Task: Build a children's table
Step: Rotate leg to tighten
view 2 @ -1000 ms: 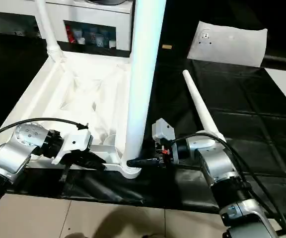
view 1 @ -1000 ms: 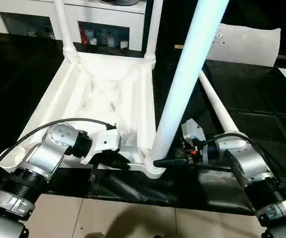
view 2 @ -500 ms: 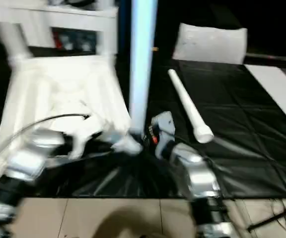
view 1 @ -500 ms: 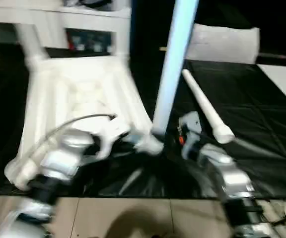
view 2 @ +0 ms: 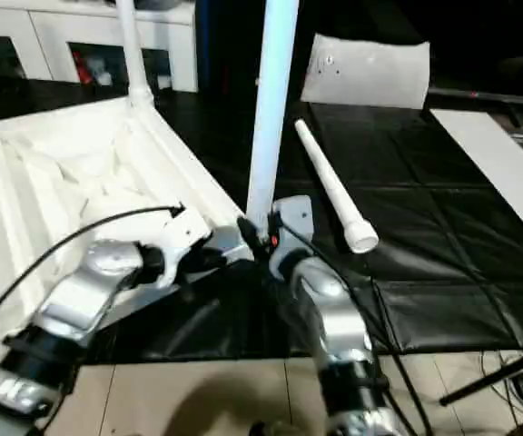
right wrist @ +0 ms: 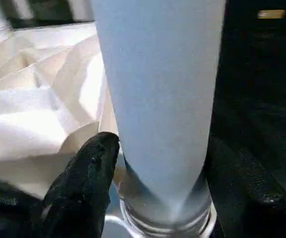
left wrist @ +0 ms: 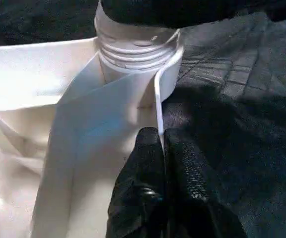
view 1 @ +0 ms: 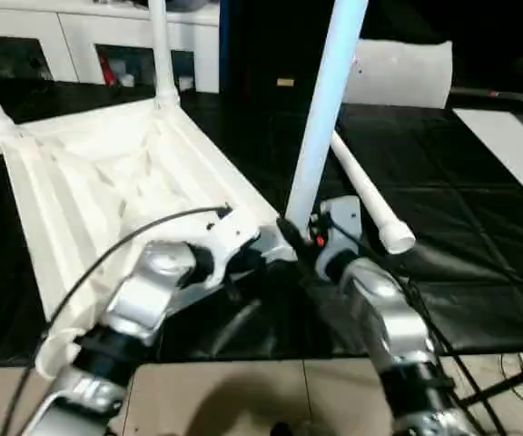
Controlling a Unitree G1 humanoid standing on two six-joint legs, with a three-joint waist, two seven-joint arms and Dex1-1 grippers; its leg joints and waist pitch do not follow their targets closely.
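The white plastic rectangular tabletop [view 1: 107, 182] lies upside down on the black desk [view 1: 479, 218]. The upright white tapered leg [view 1: 320, 118] sits in its near corner socket, straddled by the right end effector [right wrist: 153, 173], fingers apart. The left end effector [left wrist: 164, 144] pinches the tabletop's rim. Next, I judge, the loose white leg [view 1: 370, 200] needs fetching. White cabinets [view 1: 62, 36] stand behind.

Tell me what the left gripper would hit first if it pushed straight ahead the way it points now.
Probably the corner socket of the table top. The left gripper, jaws shut on the top's thin rim, points along that rim to the socket where the upright leg is seated.
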